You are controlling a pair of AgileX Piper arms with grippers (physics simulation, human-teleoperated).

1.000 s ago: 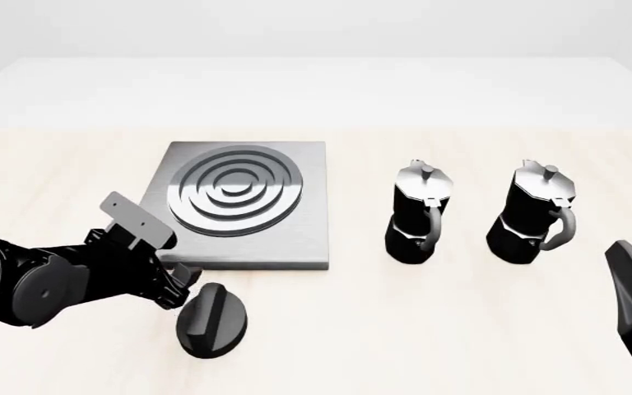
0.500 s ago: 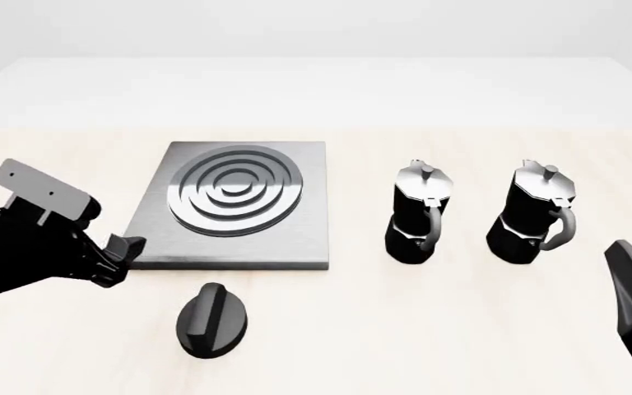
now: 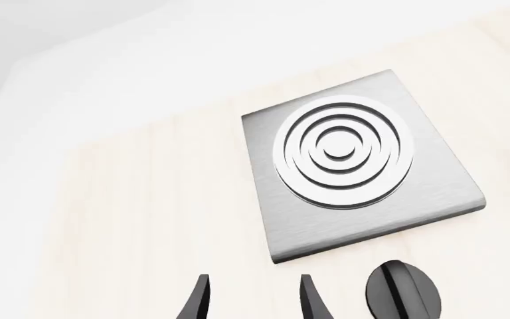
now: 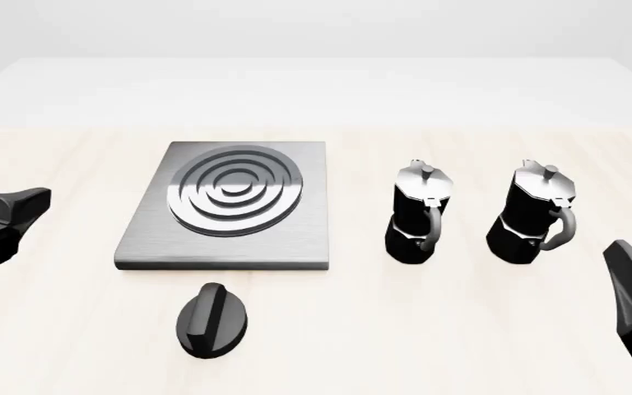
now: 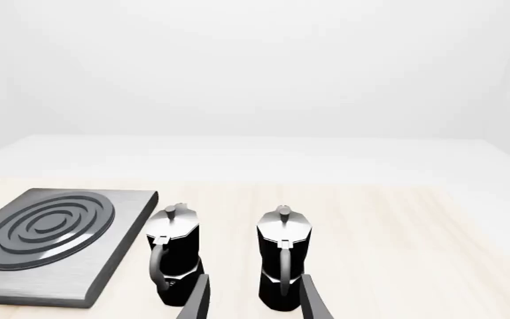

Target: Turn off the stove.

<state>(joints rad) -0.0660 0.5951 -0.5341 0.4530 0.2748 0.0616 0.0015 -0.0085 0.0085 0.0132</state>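
Left gripper point(image 3: 253, 302) is empty with its fingers spread apart, nothing between them, parked way out at the 9 o'clock edge of the front view, well apart from the knob point(image 4: 213, 319). Right gripper point(image 5: 253, 299) is the same deal, fingers parted and holding nothing, sitting low at about 4 o'clock.

So progress-wise: no hand is on the knob, and honestly I can't tell from its ridge whether it's at "off" or not. No indicator, no glow on the burner. My guess is either it's done or it needs another go.

The stove point(image 4: 228, 210) sits left of centre, knob just at its 6 o'clock.

Only the right wrist view shows both moka pots point(image 5: 228, 262) head-on; the left wrist view looks down on the burner rings.
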